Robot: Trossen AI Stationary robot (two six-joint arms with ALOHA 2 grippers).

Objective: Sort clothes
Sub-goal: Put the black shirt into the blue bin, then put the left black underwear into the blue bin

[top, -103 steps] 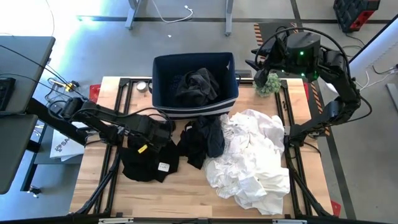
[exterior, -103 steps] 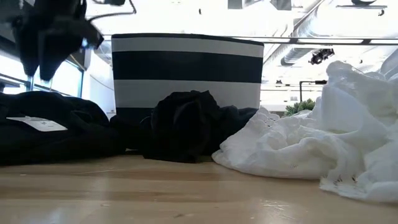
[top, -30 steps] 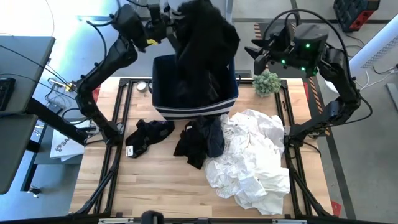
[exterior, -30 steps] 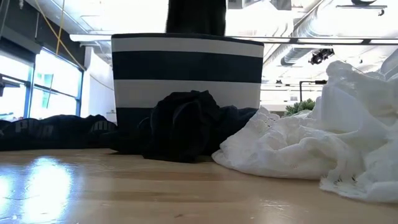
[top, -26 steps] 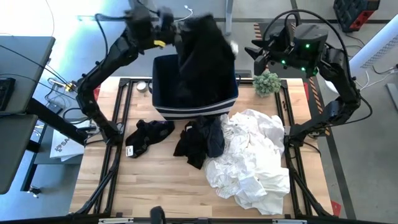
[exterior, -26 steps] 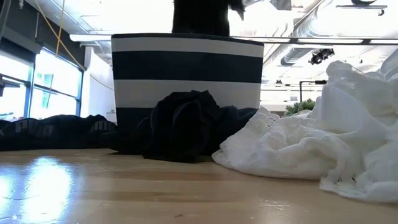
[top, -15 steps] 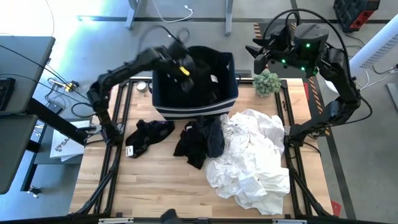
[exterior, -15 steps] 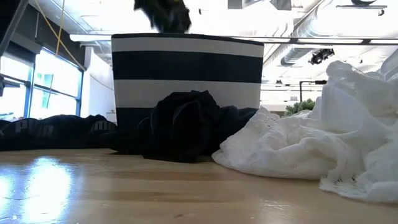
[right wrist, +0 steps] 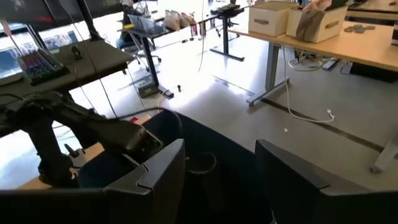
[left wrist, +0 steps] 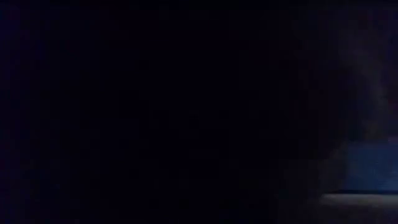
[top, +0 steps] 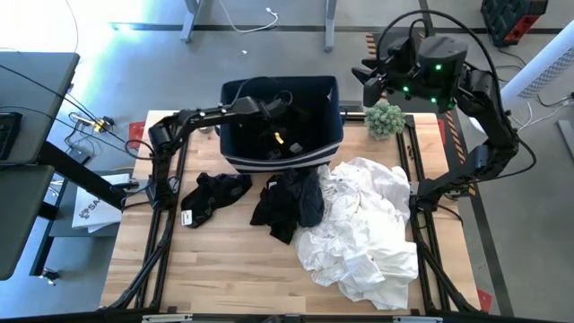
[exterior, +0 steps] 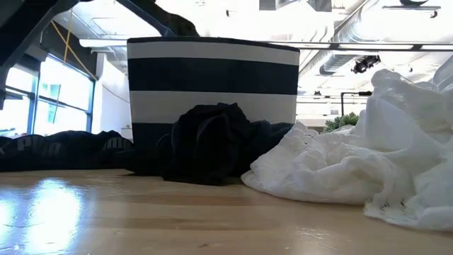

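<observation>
Wooden table (top: 233, 269) shot: we've got the left gripper (top: 278, 135) down inside the striped bin (top: 238, 160), can't tell its jaws, right gripper (right wrist: 217, 180) parked open above the plant (top: 386, 117).

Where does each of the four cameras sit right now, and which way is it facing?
High view: overhead, straight down on the table; both arms show, left gripper down in the striped bin.
Low view: table height, level at the bin and white clothes; an arm link crosses above.
Left wrist view: inside the bin, nearly dark.
Right wrist view: raised behind the table, past its open fingers at the bin and left arm.
Shared: the bin.
</observation>
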